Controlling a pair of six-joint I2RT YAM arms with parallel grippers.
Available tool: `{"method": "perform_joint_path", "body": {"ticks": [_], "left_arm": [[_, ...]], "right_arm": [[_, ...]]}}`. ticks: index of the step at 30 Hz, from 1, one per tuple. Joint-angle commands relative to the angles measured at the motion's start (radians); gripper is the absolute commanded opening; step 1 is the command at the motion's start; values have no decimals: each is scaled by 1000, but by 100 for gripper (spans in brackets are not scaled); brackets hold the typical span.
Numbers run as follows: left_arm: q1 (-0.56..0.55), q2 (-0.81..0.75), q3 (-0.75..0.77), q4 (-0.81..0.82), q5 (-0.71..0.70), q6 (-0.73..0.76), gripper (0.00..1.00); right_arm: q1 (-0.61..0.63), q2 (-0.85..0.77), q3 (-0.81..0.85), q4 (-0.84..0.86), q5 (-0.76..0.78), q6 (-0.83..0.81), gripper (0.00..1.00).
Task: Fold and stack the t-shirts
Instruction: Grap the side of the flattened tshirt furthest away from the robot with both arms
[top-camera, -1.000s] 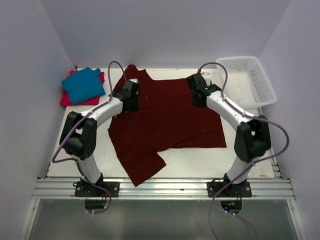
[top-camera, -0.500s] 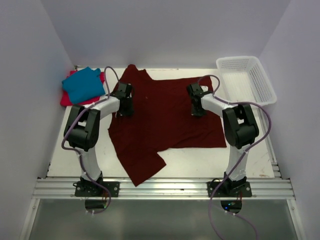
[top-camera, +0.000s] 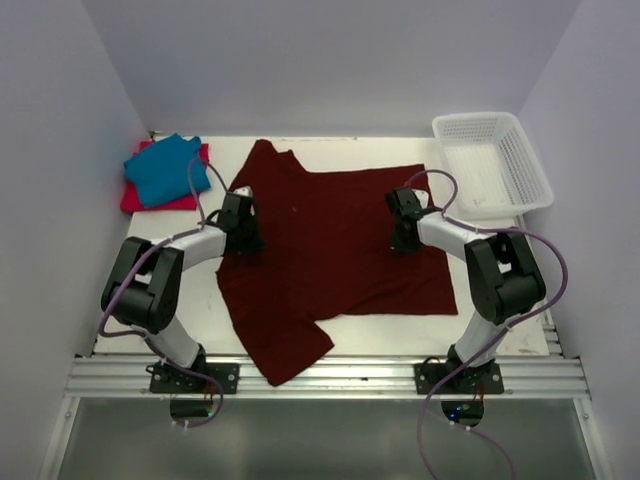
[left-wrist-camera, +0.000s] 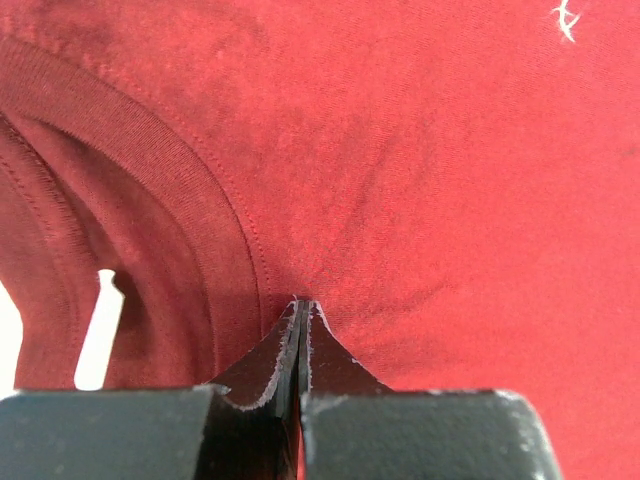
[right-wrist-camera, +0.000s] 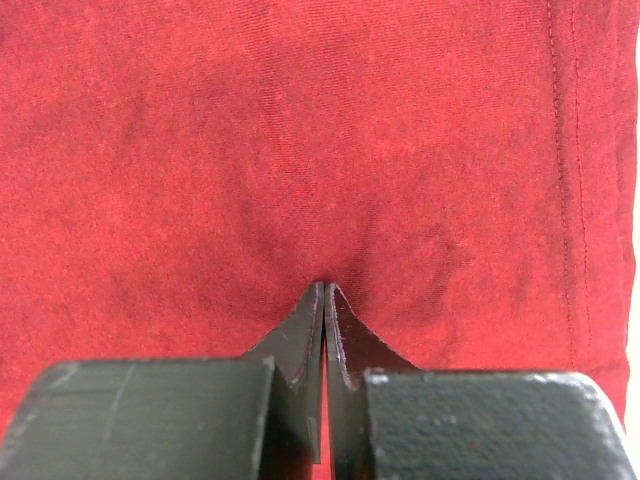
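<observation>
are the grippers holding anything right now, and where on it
Both hold the maroon t-shirt. The left gripper pinches cloth just beside the collar band; the right gripper pinches cloth near a stitched hem.

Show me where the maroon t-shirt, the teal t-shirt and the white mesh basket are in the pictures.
maroon t-shirt (top-camera: 330, 240): top view, the middle of its spread body.
teal t-shirt (top-camera: 165, 172): top view, the middle of its upper face.
white mesh basket (top-camera: 528, 165): top view, its right side wall.
</observation>
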Motion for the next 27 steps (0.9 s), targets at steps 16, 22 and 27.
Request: {"method": "perform_joint_path", "body": {"ticks": [16, 22, 27], "left_arm": [[-25, -167, 156, -266, -118, 44, 18], [29, 74, 557, -327, -141, 116, 50], [101, 270, 799, -378, -133, 127, 56]], "right_arm": [[3, -158, 69, -127, 10, -61, 3], [4, -13, 362, -221, 73, -107, 45], [-4, 130, 598, -294, 74, -124, 62]]}}
